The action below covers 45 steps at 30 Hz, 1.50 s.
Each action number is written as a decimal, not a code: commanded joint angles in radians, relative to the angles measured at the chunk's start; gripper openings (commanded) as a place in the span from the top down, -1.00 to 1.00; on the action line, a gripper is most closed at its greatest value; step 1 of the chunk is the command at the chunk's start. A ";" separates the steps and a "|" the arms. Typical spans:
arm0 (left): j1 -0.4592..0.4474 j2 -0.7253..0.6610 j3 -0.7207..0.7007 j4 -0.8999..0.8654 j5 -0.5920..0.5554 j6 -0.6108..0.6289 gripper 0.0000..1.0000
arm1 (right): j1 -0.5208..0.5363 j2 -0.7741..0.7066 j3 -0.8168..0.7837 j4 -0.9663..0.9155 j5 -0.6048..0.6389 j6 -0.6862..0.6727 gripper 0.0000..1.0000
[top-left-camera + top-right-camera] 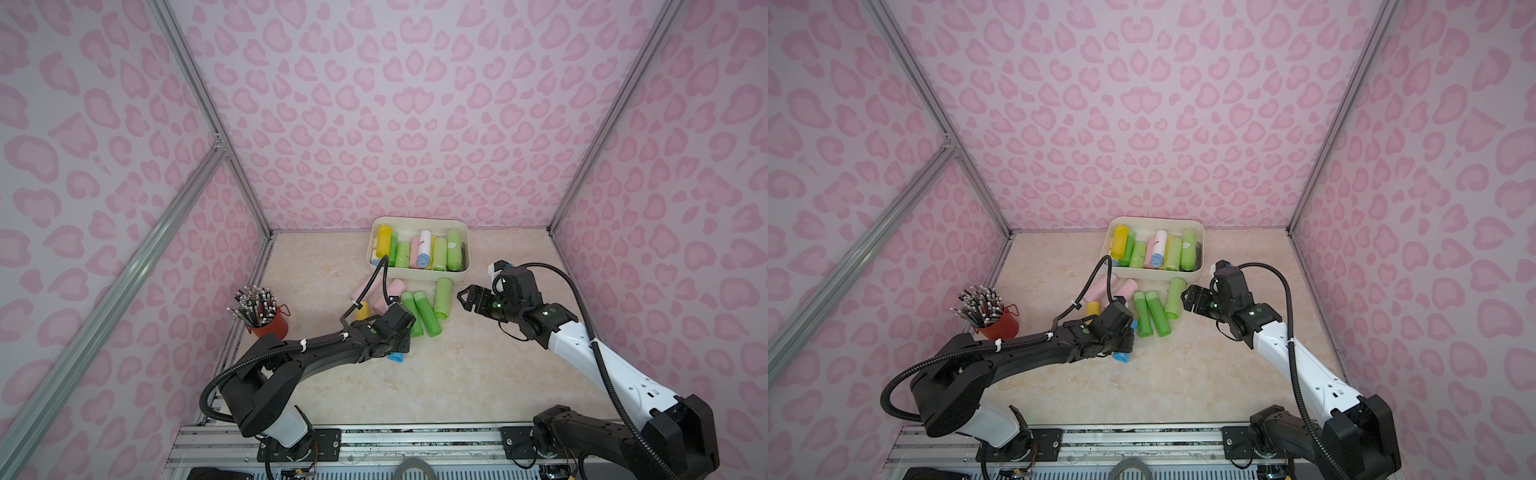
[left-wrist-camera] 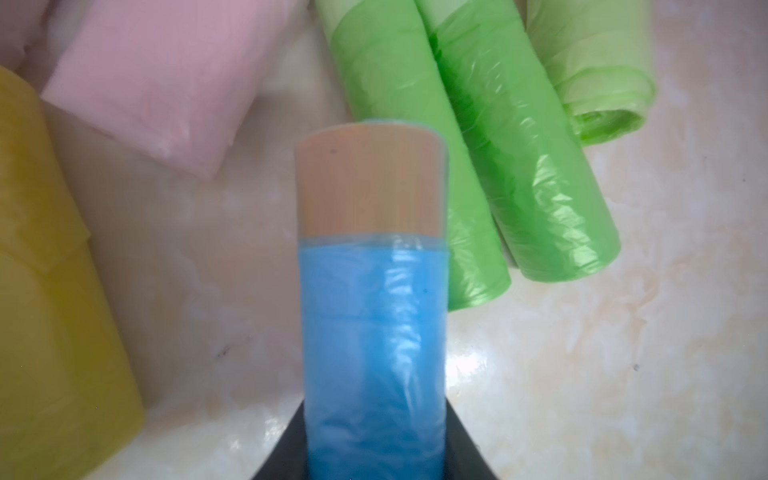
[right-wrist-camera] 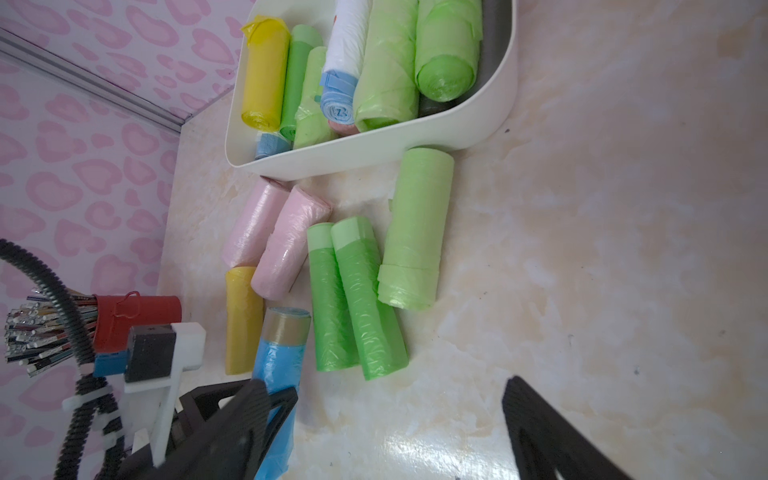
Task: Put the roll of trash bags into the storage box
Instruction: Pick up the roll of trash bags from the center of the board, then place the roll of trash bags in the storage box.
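- Red cup of pencils (image 1: pixel 272 326) is standing near the bench's left edge, well apart from the rolls.
- Left gripper (image 1: pixel 400 347) is reaching down toward the middle of the bench, on the near side of the loose rolls. It is clamping on the blue roll of trash bags (image 2: pixel 374 332).
- In the left wrist view the dark fingers (image 2: pixel 463 451) are pressing both flanks of the blue roll. The roll is running lengthwise between them, its tan-banded end sticking out past the tips toward the far edge.
- In both top views only the roll's blue near end is peeking out from under the gripper. Whether the roll is resting on the bench or just off it, cannot tell.
- Yellow roll (image 3: pixel 243 320) is lying just beside the blue one; two pink rolls (image 3: pixel 274 241) are lying beyond it.
- Two bright green rolls (image 3: pixel 353 299) are lying side by side, touching, on the blue roll's other flank; a pale green roll (image 3: pixel 415 228) is lying past them.
- Storage box (image 1: pixel 419 272) is sitting at the bench's far edge, about midway along, holding yellow, green, pink and white-and-blue rolls.
- Right gripper (image 1: pixel 466 296) is hanging with jaws spread wide and nothing between them, near the box's near right corner, beside the pale green roll.
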<state>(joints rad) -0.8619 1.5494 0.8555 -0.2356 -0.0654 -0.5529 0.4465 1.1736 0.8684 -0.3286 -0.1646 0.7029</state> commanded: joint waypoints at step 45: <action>0.181 0.066 0.353 0.110 0.089 0.104 0.40 | 0.000 -0.048 -0.046 0.025 -0.075 0.049 -0.79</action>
<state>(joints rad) -0.6872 1.6085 1.1881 -0.1726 0.0414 -0.4679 0.4465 1.1294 0.8280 -0.3138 -0.2253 0.7414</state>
